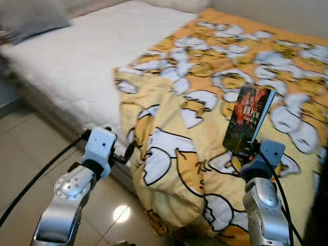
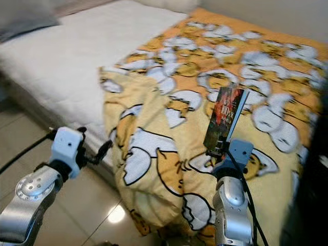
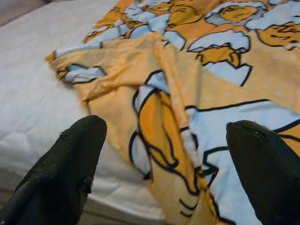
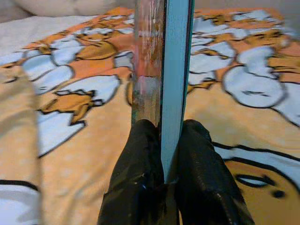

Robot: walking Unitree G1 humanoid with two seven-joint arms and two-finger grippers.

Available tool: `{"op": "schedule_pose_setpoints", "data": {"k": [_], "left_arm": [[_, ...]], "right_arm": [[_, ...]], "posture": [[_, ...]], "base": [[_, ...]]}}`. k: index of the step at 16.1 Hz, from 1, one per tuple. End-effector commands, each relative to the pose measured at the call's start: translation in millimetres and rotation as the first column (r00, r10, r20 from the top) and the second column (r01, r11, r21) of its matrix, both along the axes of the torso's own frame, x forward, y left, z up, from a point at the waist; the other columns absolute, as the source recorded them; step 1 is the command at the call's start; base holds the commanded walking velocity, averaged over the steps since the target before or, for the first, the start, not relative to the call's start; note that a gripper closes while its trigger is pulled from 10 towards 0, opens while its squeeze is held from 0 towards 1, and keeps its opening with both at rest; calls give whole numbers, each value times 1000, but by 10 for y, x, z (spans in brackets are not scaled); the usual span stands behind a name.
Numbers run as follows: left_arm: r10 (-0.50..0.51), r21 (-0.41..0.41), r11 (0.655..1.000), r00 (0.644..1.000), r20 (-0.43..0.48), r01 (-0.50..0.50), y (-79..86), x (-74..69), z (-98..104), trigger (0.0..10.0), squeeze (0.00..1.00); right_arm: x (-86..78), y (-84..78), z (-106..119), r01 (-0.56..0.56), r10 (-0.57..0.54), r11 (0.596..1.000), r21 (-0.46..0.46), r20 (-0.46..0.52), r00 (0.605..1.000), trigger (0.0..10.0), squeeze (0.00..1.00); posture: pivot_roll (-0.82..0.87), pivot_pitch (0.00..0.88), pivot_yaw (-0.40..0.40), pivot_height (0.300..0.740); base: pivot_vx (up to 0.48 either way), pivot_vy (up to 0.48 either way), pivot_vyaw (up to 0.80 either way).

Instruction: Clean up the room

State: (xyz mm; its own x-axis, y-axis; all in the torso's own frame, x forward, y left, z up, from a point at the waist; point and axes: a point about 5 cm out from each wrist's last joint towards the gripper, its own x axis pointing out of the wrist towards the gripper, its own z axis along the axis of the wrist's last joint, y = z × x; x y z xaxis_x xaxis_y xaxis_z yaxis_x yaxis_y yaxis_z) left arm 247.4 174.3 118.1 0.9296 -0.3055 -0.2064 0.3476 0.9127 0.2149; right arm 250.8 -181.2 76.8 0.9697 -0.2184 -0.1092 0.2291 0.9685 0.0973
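Observation:
My right gripper [image 1: 249, 149] is shut on the lower edge of a dark red book [image 1: 248, 119], holding it upright above the bed. In the right wrist view the book [image 4: 161, 70] stands edge-on between the two black fingers [image 4: 140, 164]. A yellow-orange blanket [image 1: 205, 102] printed with white eggshell shapes covers the right half of the bed, its crumpled edge hanging over the bedside. My left gripper [image 1: 125, 152] is open and sits low beside that hanging edge; its wrist view shows the blanket fold [image 3: 164, 112] between the spread fingertips [image 3: 70, 159].
The white mattress [image 1: 87, 56] lies bare on the left half of the bed, with a grey pillow [image 1: 31, 18] at its far left corner. Glossy tiled floor [image 1: 31, 154] runs along the bedside under my left arm.

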Motion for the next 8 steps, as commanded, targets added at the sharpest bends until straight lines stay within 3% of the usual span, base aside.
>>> {"op": "schedule_pose_setpoints", "data": {"k": [1, 4, 5, 6, 7, 8], "left_arm": [[15, 1, 1000, 1000, -14, -15, 19, 11, -13, 10000, 1000], [33, -6, 999, 999, -30, -33, 33, 8, -31, 10000, 973], [45, -12, 999, 999, -28, -45, 40, 22, -32, 10000, 831], [55, -19, 998, 998, -23, -56, 36, 35, -29, 10000, 761], [67, -25, 997, 998, -17, -68, 33, 35, -23, 10000, 463], [83, -28, 996, 996, -13, -83, 31, 33, -25, 10000, 0]], "right_arm": [[13, 12, 98, 4, -3, 1000, -27, 35, 999, 10000, 0], [24, 94, 101, -18, 19, 1000, -10, 44, 999, 10000, 0], [58, 126, 117, -35, 36, 999, -20, 48, 998, 10000, 0], [86, 145, 127, -55, 55, 998, -6, 52, 997, 10000, 0], [102, 148, 125, -66, 66, 998, -6, 48, 997, 10000, 0], [117, 139, 114, -65, 65, 998, 4, 44, 997, 10000, 0]], "posture": [[-50, 0, 15, 740], [-53, 0, 19, 740], [-44, 0, 4, 740], [-38, 0, -5, 740], [-36, 0, -13, 740], [-28, 0, -24, 740]], "base": [[0, 0, -800], [0, 0, -800], [0, 0, -800], [0, 0, -800], [0, 0, -800], [0, 0, -800]]}}
